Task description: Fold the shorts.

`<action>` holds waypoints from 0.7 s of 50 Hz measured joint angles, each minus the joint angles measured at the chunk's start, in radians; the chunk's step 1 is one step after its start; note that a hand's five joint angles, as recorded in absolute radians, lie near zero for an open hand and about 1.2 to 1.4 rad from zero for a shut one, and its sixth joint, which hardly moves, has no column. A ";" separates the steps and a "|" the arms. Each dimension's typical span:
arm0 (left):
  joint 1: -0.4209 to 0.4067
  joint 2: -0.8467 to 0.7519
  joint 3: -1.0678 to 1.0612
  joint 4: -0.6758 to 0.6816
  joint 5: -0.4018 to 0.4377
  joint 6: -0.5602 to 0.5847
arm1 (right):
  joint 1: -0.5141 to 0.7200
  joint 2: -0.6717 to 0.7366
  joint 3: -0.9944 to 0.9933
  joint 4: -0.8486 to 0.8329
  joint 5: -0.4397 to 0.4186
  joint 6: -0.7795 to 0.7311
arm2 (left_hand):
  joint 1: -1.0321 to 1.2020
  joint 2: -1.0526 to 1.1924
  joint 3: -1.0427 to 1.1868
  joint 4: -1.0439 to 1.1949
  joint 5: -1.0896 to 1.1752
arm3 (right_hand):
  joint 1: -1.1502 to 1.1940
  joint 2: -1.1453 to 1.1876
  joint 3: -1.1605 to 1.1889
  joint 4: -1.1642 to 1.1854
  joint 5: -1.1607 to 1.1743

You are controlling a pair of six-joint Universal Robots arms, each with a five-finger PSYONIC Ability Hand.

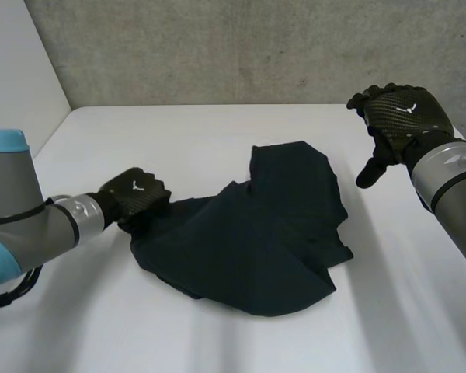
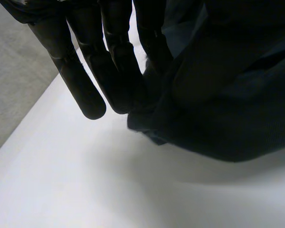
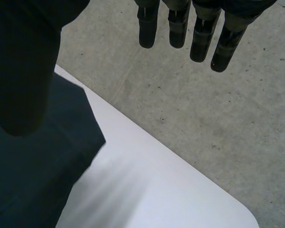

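The shorts (image 1: 256, 233) lie crumpled on the middle of the bench (image 1: 140, 326). The left hand (image 1: 132, 194) pinches their left edge. The right hand (image 1: 400, 116) hangs beyond their right side, fingers apart, holding nothing. A one-sided pull would probably drag the heap rather than fold it.

The white, smooth-topped desk (image 1: 217, 132) carries 1 thing: a pair of dark navy cloth shorts (image 1: 248, 241), lying crumpled and partly folded over near its middle. Their left edge is bunched up; the rest spreads fairly flat on the desk.
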 measured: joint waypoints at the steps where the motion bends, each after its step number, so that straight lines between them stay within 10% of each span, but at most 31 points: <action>1: 0.001 0.000 0.006 0.000 -0.011 -0.001 | 0.001 0.000 0.000 0.000 0.000 0.000 | 0.000 0.000 0.000 0.000 0.000 | 0.000 0.000 0.000 0.000 0.000; 17: -0.055 0.175 0.181 0.342 -0.537 -0.322 | 0.039 -0.005 -0.013 -0.002 0.000 -0.001 | 0.000 0.004 0.003 0.017 0.000 | 0.000 0.000 0.000 0.000 0.000; 35: -0.525 0.133 0.182 0.370 -0.369 -0.433 | 0.032 -0.032 -0.020 -0.006 0.013 0.001 | 0.001 0.010 0.010 0.018 0.018 | 0.000 0.000 0.000 0.000 0.000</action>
